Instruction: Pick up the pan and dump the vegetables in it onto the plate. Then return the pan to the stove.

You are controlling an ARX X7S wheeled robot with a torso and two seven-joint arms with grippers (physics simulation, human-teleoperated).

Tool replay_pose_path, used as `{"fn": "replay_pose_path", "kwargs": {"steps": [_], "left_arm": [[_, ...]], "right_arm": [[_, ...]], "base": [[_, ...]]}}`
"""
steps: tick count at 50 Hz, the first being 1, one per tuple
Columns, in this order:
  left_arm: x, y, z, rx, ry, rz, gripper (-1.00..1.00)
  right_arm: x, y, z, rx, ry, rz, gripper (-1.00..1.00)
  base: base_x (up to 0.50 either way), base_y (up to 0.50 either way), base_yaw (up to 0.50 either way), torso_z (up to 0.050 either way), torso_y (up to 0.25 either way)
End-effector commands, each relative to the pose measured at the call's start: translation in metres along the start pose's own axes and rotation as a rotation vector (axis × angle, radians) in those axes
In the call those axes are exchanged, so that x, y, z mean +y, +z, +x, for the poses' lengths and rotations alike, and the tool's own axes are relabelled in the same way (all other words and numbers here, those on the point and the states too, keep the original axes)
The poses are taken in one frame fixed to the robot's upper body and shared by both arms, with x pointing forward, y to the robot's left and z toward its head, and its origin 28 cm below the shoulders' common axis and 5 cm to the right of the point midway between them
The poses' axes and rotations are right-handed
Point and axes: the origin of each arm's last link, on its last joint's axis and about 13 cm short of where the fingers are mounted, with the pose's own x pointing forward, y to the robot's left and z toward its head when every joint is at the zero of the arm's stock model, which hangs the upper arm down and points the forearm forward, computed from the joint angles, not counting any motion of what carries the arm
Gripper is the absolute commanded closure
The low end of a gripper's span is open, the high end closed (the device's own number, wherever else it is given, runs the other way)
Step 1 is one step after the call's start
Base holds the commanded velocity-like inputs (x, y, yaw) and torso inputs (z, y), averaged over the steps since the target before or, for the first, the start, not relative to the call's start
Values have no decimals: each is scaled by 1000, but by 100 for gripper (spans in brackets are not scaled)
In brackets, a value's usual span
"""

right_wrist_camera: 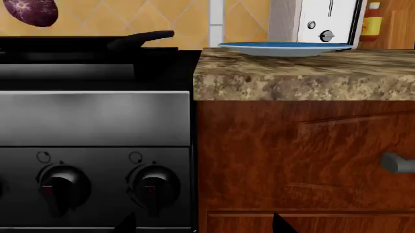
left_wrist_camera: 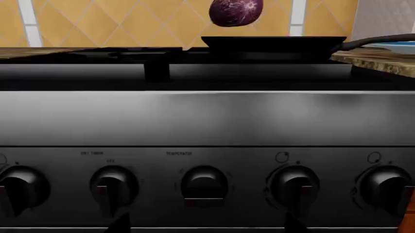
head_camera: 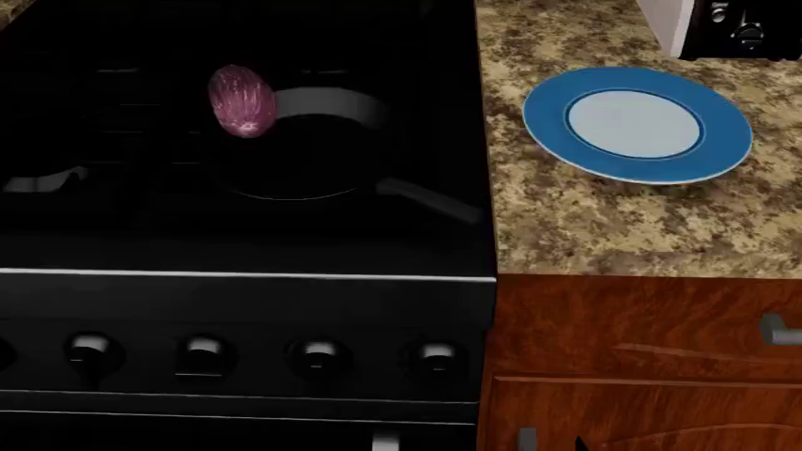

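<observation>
Nearest my head camera is the stove (head_camera: 239,310) with its knob row, the pan (head_camera: 295,150) on it, handle toward four o'clock, the eggplant (head_camera: 242,101) at the pan's ten o'clock edge — the plate (head_camera: 637,124) at the pan's three o'clock on the counter (head_camera: 589,225) — both grippers visible in the wrist views, their fingertips spread apart.

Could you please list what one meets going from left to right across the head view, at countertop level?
eggplant → pan → pan handle → blue-rimmed plate → appliance in the far right corner.
</observation>
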Motion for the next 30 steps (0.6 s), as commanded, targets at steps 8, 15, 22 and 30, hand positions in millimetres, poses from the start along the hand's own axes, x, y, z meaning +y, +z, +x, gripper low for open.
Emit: {"fn": "replay_pose_path", "kwargs": {"steps": [8, 15, 22, 30], "left_arm": [[0, -1, -1, -4, -14, 3, -100], [0, -1, -2, 0, -13, 16, -100], [0, 3, -6, -43, -20, 57, -100], [3, 25, -18, -26, -68, 107, -100]], "right_arm": [[2, -2, 0, 10, 21, -13, -100], [2, -2, 0, 10, 28, -16, -100], [3, 0, -3, 4, 33, -18, -100], [1, 15, -9, 28, 78, -1, -100]], "base": [[0, 0, 0, 0, 0], [0, 0, 0, 0, 0], [0, 0, 0, 18, 11], [0, 0, 0, 49, 45]]}}
